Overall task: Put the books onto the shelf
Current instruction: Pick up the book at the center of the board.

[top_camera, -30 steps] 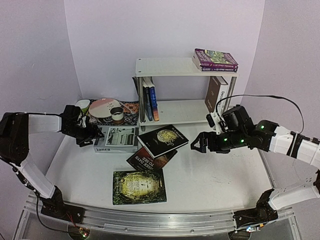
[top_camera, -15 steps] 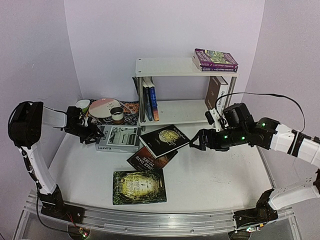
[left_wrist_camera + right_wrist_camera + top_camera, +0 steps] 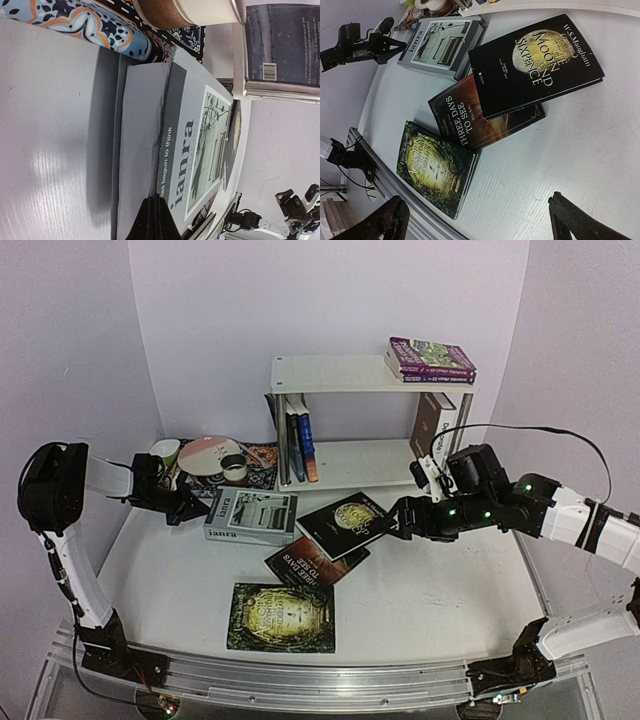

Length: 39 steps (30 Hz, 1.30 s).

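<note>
A grey book (image 3: 250, 517) lies at the left of the table, and my left gripper (image 3: 190, 508) is shut with nothing in it, its tips (image 3: 157, 200) against the book's near side (image 3: 145, 150). A black "Moon and Sixpence" book (image 3: 345, 523) overlaps a dark "Three Days to See" book (image 3: 310, 565). A green book (image 3: 282, 617) lies nearest the front. My right gripper (image 3: 393, 523) stands open beside the black book's right edge, and between its fingers (image 3: 480, 220) is only bare table. The white shelf (image 3: 340, 373) holds two purple books (image 3: 430, 360) on top, with upright books (image 3: 300, 445) and a white-brown one (image 3: 432, 427) below.
A patterned mat (image 3: 262, 455) with a plate (image 3: 208, 455), a mug (image 3: 235, 471) and a cup (image 3: 166, 451) sits behind the grey book, to the left of the shelf. The mug (image 3: 190, 10) stands close to that book's far corner. A metal rail (image 3: 300, 680) runs along the front edge.
My left gripper has shut and pushed the grey book to the right. The black and dark books have slid right with it. My right gripper has stayed about where it was.
</note>
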Each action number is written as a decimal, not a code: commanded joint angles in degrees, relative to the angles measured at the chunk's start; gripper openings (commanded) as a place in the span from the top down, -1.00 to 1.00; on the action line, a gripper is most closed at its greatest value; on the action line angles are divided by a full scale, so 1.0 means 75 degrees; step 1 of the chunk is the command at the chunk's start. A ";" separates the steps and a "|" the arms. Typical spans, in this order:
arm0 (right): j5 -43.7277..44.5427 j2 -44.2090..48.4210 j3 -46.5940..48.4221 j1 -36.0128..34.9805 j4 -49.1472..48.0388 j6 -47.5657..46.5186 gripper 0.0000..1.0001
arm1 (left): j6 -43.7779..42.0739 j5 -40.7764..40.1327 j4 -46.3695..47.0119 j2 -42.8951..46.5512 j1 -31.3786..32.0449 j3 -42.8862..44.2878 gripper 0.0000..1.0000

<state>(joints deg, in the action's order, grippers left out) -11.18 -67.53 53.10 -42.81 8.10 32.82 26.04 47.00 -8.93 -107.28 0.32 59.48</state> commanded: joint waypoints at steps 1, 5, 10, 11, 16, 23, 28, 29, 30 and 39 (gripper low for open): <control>-0.0162 0.0026 0.0323 -0.0025 0.0057 0.0012 -0.96 | 0.0368 0.0841 0.0450 0.0646 0.0040 -0.0244 1.00; -0.0260 -0.0108 0.0430 -0.0080 0.0043 -0.0050 -0.95 | 0.0635 0.1151 0.0475 0.1115 0.0067 -0.0590 1.00; 0.1108 -0.0598 0.1240 -0.1135 0.0802 -0.1442 -0.95 | 0.1151 0.1172 0.0476 0.1865 0.0356 -0.0983 1.00; 0.1360 -0.0791 0.1467 -0.1391 0.0935 -0.1853 -0.96 | 0.1204 0.1156 0.0476 0.1987 0.0479 -0.1036 1.00; 0.3149 -0.2088 0.2501 -0.2406 0.0917 -0.4072 -0.96 | 0.1384 0.0909 0.0483 0.2414 0.0982 -0.1248 1.00; 0.4279 -0.4181 0.2732 -0.3022 -0.2252 -0.7368 -0.96 | 0.1514 0.0827 0.0484 0.2603 0.1193 -0.1205 1.00; 0.4186 -0.5540 0.3451 -0.3021 -0.3348 -0.8774 -0.89 | 0.1509 0.0872 0.0489 0.2475 0.1214 -0.1138 1.00; 0.4287 -0.5827 0.3567 -0.3020 -0.3577 -0.9048 -0.89 | 0.1510 0.0886 0.0488 0.2445 0.1221 -0.1135 1.00; 0.4439 -0.6107 0.3642 -0.3022 -0.3927 -0.9341 -0.91 | 0.1508 0.0894 0.0493 0.2426 0.1227 -0.1126 1.00; 0.5726 -0.8693 0.5677 -0.3019 -0.4891 -1.1137 -0.96 | 0.1548 0.1100 0.0489 0.2444 0.1270 -0.0987 1.00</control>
<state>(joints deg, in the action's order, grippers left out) 25.30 -129.05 89.34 -65.54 -23.94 -43.77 37.58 52.99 -7.57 -89.91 9.04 49.74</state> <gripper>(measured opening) 0.980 0.006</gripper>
